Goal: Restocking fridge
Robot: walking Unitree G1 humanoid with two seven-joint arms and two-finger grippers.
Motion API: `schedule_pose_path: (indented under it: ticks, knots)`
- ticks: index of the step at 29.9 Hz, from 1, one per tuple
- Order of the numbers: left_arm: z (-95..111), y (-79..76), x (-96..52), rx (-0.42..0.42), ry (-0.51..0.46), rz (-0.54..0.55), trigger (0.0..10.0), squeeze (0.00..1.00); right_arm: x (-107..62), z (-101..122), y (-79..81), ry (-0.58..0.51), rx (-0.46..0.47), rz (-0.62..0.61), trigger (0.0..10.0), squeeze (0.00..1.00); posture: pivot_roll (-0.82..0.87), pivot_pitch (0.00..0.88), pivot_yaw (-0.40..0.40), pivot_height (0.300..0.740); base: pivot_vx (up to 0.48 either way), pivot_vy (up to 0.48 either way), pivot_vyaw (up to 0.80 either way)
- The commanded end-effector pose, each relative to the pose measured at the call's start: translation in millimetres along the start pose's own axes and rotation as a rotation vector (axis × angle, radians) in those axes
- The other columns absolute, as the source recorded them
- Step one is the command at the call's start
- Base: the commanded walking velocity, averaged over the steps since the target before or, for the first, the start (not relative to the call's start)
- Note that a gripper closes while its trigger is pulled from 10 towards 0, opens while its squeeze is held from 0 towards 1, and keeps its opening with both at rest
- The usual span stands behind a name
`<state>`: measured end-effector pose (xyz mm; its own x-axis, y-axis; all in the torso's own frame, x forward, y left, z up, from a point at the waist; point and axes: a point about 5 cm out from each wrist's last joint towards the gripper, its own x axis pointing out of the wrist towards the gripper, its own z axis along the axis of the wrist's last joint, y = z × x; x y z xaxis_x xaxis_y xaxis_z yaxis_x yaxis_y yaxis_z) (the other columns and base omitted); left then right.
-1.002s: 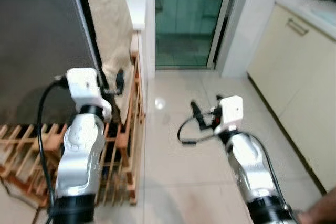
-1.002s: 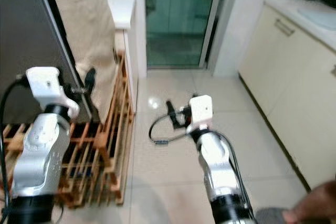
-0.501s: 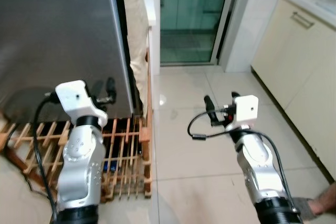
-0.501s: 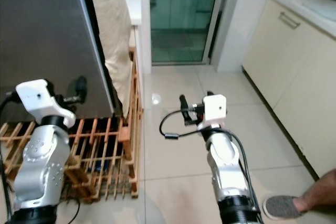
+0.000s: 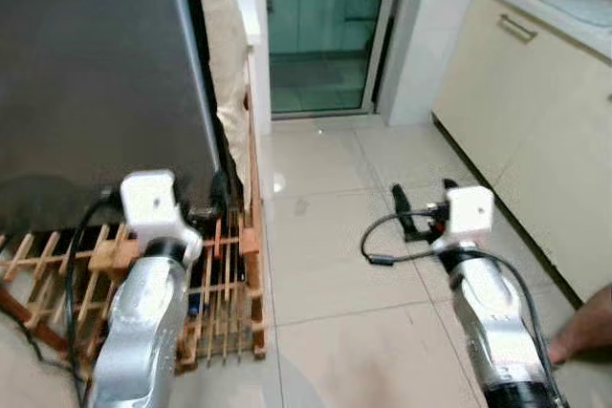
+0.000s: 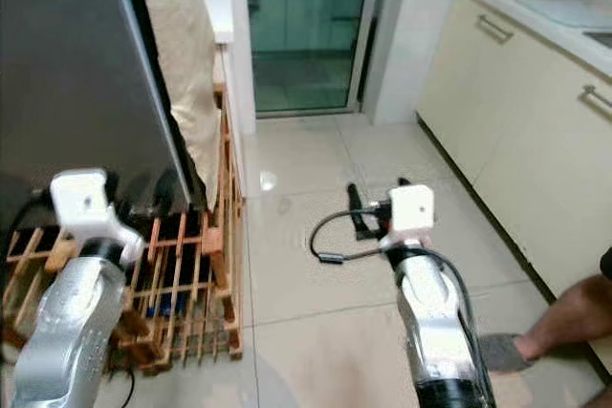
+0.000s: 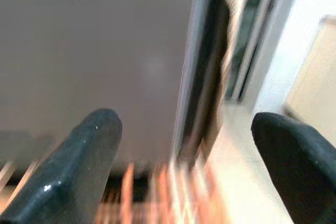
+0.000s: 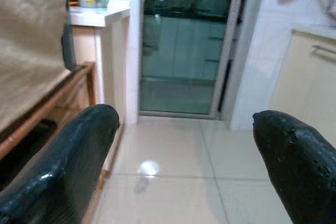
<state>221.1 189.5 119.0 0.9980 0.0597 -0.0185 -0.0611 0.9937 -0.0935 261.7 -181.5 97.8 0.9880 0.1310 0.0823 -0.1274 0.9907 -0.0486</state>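
The fridge [image 5: 96, 74] stands at my left, its big grey door shut, with a dark seam [image 7: 207, 77] along the door's right edge. My left gripper [image 5: 218, 196] is held low in front of that edge, just above the wooden rack. It is open, the fingers [image 7: 89, 150] wide apart with nothing between them. My right gripper [image 5: 424, 204] hovers over the tiled floor to the right of the fridge. It is open too and empty, facing the glass door. No items for stocking are in sight.
A wooden slatted rack [image 5: 229, 274] stands against the fridge's foot. A beige cloth [image 5: 225, 45] hangs beside the fridge. Ahead is a glass sliding door [image 5: 316, 26]. Cream cabinets [image 5: 516, 102] line the right. A person's leg [image 6: 564, 317] is at the lower right.
The whole view has shifted as I move. My left gripper now sits lower, by the fridge door's right edge. More of the person's leg shows at the lower right.
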Motion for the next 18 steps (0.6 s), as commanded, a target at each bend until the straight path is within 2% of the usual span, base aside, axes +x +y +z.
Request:
schedule_pose_path:
  ticks: [1, 4, 6, 9, 13, 18]
  knots:
    - [14.7, -0.1, -13.2, 0.013, -0.067, 0.009, 10.0, 0.0, -11.9, 10.2, -4.4, -0.031, -0.034, 0.002, 10.0, 0.0, -0.08, 0.0, 0.011, 0.74, 0.0, 0.0, 0.0]
    - [23.7, 4.4, -23.2, 0.072, -0.096, 0.069, 10.0, 0.0, -26.8, 11.9, -14.1, -0.013, -0.061, -0.036, 10.0, 0.0, -0.06, 0.0, -0.001, 0.74, 0.0, 0.0, 0.0]
    - [30.4, 2.1, -20.1, 0.077, -0.12, 0.07, 10.0, 0.0, -28.7, 10.9, -16.7, -0.001, -0.069, -0.05, 10.0, 0.0, -0.06, 0.0, -0.011, 0.74, 0.0, 0.0, 0.0]
    - [36.7, -8.1, -15.1, 0.052, -0.156, 0.019, 10.0, 0.0, -24.2, 8.1, -15.0, 0.01, -0.063, -0.052, 10.0, 0.0, -0.06, 0.0, -0.013, 0.74, 0.0, 0.0, 0.0]
    - [43.9, -20.4, -13.7, 0.033, -0.181, -0.026, 10.0, 0.0, -7.6, 16.1, -7.9, -0.01, -0.047, -0.036, 10.0, 0.0, -0.07, 0.0, -0.004, 0.74, 0.273, -0.392, 0.0]
    - [44.7, -22.5, -13.0, 0.031, -0.182, -0.034, 10.0, 0.0, -0.4, 16.8, -6.4, -0.019, -0.046, -0.026, 10.0, 0.0, -0.07, 0.0, -0.001, 0.74, 0.286, -0.382, 0.0]
